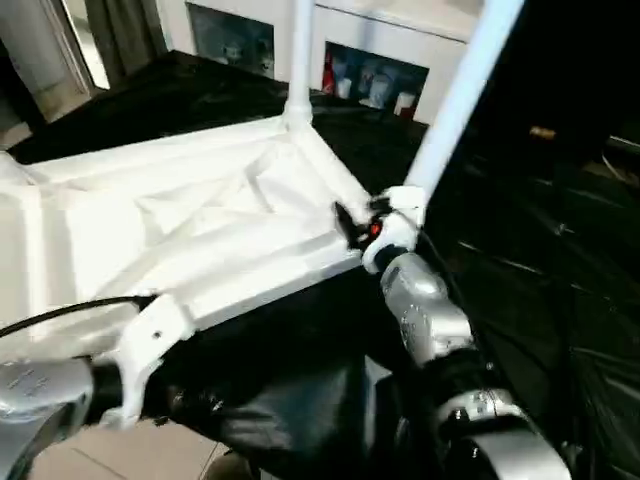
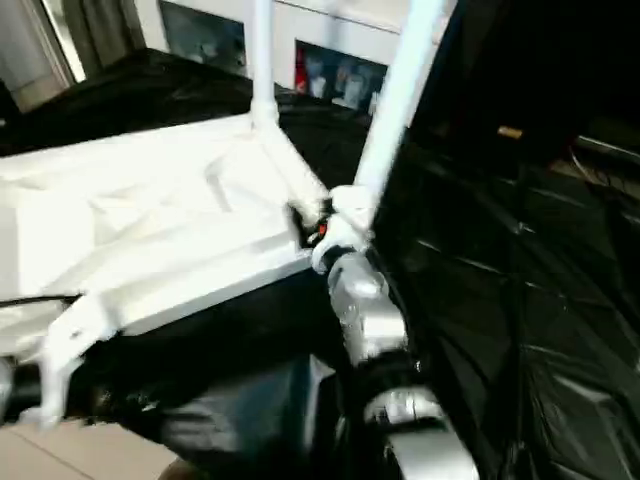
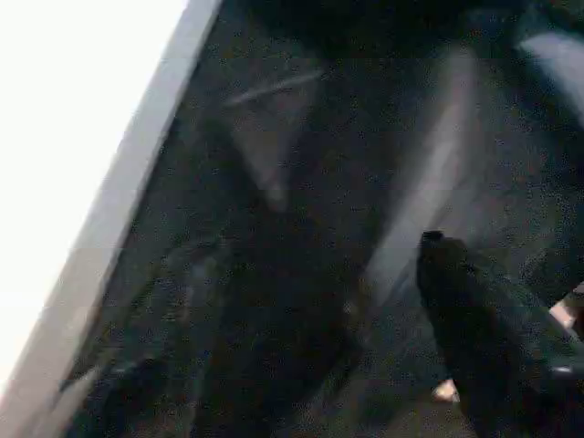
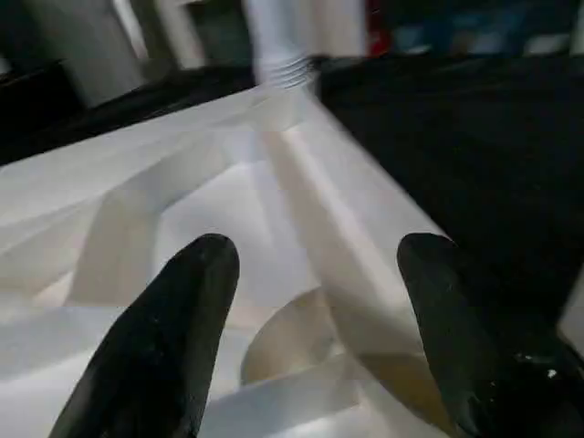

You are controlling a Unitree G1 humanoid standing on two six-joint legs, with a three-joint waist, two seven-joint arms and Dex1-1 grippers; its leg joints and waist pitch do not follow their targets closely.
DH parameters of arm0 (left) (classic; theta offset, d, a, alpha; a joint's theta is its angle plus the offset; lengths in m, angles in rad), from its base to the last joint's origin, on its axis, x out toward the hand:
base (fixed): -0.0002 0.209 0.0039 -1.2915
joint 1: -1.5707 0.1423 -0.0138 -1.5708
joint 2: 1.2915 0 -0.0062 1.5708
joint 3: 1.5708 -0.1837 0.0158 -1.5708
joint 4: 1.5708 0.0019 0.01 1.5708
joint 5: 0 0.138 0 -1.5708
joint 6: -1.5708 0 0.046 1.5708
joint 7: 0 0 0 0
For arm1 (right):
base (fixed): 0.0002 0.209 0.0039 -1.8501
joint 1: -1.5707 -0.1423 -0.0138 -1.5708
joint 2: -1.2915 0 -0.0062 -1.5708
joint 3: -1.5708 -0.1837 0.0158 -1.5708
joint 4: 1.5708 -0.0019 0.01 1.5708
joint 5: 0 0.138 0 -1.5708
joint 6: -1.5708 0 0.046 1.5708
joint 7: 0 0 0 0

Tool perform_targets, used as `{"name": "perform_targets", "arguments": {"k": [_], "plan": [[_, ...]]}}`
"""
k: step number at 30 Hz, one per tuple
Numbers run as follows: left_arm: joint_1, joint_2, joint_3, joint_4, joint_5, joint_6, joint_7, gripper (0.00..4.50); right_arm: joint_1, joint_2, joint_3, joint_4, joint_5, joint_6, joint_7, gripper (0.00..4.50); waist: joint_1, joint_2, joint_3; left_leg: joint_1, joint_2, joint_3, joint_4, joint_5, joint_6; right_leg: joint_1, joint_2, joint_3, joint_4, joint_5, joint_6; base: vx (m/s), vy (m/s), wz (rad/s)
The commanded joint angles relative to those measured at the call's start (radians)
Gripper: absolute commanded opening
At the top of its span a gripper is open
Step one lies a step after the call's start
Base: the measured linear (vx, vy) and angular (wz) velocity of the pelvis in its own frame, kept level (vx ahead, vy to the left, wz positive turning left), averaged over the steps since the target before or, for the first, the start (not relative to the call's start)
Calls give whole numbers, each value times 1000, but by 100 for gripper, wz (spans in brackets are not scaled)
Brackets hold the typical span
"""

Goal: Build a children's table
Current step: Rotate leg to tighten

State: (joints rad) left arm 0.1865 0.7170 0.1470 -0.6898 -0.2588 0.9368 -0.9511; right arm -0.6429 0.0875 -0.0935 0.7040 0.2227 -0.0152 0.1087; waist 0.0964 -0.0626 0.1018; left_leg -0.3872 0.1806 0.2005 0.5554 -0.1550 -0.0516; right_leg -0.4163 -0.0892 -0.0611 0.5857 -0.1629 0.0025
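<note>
The children's table lies upside down: its white tabletop (image 1: 190, 220) shows the ribbed underside. One white leg (image 1: 300, 60) stands upright in the far corner socket. A second leg (image 1: 460, 90) leans up to the right, with its lower end hidden behind my right wrist at the near right corner. My right gripper (image 4: 319, 245) is open above that corner, with a round socket (image 4: 287, 342) below the gap and nothing between the fingers. My left gripper (image 3: 274, 310) hangs below the tabletop's near edge (image 3: 109, 246), open and empty, one black finger (image 3: 474, 338) standing wide to the side.
A white cabinet with glass doors (image 1: 370, 70) stands behind the tabletop. Black sheeting (image 1: 540, 270) covers the surface under and to the right of it. Light floor (image 1: 100, 455) shows at the near left, beside my left forearm (image 1: 35, 395).
</note>
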Motion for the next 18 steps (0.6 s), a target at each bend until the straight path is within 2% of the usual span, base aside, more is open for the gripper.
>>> {"name": "perform_targets", "arguments": {"k": [1,3,6,9,11,12,13,16,18], "plan": [[8,14,13,-32,5,8,12,399,-17,-38,-64,44,9,-35,-54,315,-5,23,-55,44,47,-20,-76,-363,-61,17,-43,50,-58,-289,-127,0,0,0],[19,24,16,-44,5,11,19,424,-42,-64,-87,86,14,-62,-80,315,-1,24,-57,43,46,-21,-75,-367,-65,16,-42,50,-55,-289,-124,0,0,0],[31,32,18,-55,6,12,32,433,-75,-101,-116,139,27,-92,-105,315,6,21,-57,38,44,-23,-71,-393,-65,17,-46,53,-56,-337,-112,0,0,0],[39,46,14,-55,14,0,55,442,-119,-153,-160,206,34,-133,-122,315,6,23,-61,37,43,-24,-69,-398,-64,18,-45,52,-55,-344,-112,0,0,0],[38,49,13,-52,17,-6,60,442,-129,-170,-172,221,36,-142,-125,315,13,21,-60,42,41,-21,-65,-403,-57,12,-45,53,-60,-352,-112,0,0,0],[38,51,12,-50,20,-13,63,442,-134,-183,-179,228,36,-146,-127,315,11,19,-60,34,41,-23,-65,-394,-55,17,-44,53,-56,-349,-113,0,0,0],[36,55,11,-45,24,-22,67,442,-142,-197,-187,242,38,-153,-127,315,11,20,-62,32,42,-24,-65,-390,-55,19,-45,53,-55,-349,-112,0,0,0],[21,60,11,-25,37,-53,80,442,-154,-239,-206,267,42,-170,-132,315,17,19,-62,40,41,-20,-60,-393,-51,12,-43,53,-58,-354,-109,0,0,0],[9,57,14,-14,39,-74,88,442,-160,-270,-217,290,43,-183,-134,315,19,20,-64,40,41,-20,-59,-390,-50,13,-42,52,-57,-352,-113,0,0,0]]}}
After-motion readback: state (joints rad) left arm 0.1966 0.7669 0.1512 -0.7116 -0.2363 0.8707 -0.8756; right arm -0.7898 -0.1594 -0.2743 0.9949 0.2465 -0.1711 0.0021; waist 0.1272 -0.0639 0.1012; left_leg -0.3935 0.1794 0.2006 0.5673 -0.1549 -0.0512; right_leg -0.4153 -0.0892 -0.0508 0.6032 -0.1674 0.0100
